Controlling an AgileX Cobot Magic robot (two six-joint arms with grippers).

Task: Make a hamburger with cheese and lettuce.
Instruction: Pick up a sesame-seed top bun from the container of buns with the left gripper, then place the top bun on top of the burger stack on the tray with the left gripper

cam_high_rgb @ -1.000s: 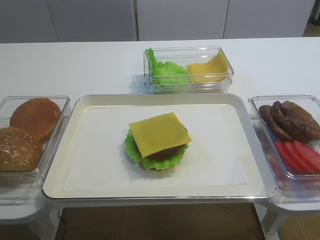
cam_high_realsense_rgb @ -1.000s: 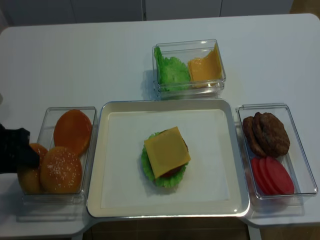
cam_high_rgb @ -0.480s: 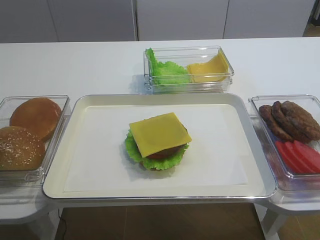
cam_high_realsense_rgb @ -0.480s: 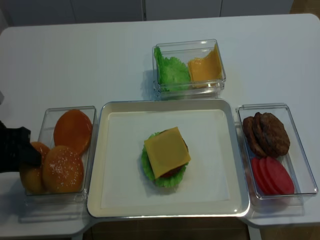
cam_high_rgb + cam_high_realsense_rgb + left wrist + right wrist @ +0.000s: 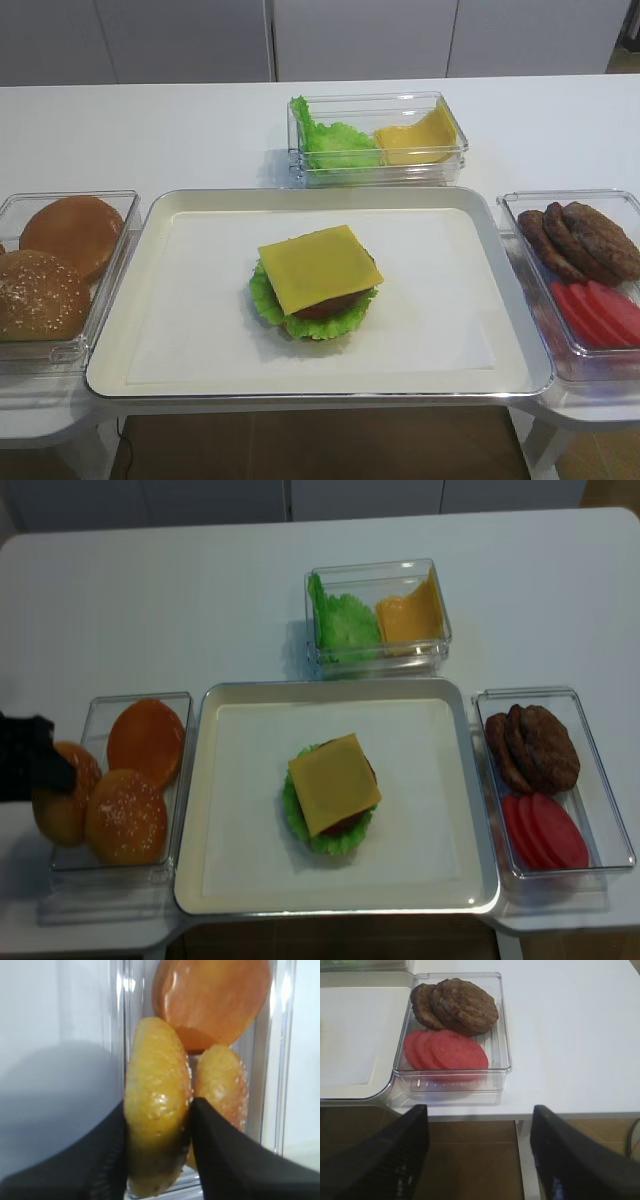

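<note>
White table (image 5: 200, 590) w/ grey cabinet fronts (image 5: 180, 40) behind. Far left, left gripper (image 5: 158, 1152) clamped on a sesame bun (image 5: 157, 1110), held on edge over the bun bin (image 5: 178, 780). Centre tray (image 5: 440, 780): hamburger (image 5: 330, 795), lettuce (image 5: 298, 828) under patty, cheese (image 5: 333, 782) on top. Right gripper (image 5: 477, 1152) jaws apart, off table edge nr patty bin (image 5: 502, 1035).

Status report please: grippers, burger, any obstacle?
Left gripper shut on sesame bun, lifting from bin. Right gripper open, empty. Burger topped with cheese, no bun yet. Nothing blocking.
</note>
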